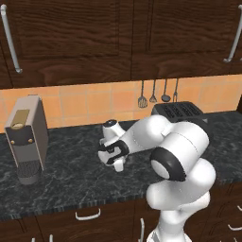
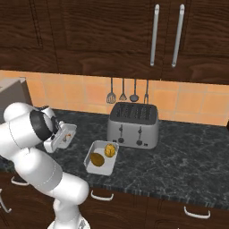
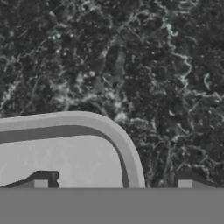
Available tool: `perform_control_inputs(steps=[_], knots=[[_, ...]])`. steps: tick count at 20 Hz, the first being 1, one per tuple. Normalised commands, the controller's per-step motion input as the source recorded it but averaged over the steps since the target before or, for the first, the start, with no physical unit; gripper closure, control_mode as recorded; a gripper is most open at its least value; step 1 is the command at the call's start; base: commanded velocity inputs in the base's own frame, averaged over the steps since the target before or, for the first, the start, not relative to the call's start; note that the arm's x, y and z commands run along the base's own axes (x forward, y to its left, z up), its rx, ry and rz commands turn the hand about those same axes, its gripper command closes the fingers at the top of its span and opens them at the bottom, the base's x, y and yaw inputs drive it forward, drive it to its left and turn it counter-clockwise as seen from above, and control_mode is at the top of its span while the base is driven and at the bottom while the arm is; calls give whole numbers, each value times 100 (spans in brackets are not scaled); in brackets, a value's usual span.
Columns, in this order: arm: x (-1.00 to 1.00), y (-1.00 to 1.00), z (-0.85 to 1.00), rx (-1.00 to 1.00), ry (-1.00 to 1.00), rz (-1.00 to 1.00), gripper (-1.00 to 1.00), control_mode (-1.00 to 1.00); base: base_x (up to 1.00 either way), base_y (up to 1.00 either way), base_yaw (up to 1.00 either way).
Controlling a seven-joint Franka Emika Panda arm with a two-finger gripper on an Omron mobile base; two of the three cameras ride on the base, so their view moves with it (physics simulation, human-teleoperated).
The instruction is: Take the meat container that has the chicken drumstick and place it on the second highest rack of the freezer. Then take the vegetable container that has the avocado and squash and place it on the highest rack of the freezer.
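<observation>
My gripper [image 3: 111, 181], jaws apart, straddles the meat container [image 3: 65, 153] rim; I would descend squarely so both fingers seat before closing.

Meat container [image 2: 64, 136] half hidden behind the arm, chicken drumstick [image 2: 68, 136] too small to make out.
</observation>
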Motion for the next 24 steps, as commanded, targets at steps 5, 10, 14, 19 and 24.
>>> perform_control_inputs(steps=[5,10,14,19,24], knots=[[0,0,0,0,0,0,100,-100,0,0,0],[-5,0,25,0,1,-1,100,-100,0,0,0],[-15,-10,53,0,0,-1,100,-100,0,0,0],[-66,-45,65,0,1,0,100,-100,0,0,0],[-70,-82,61,5,-1,0,100,-100,0,0,0]])
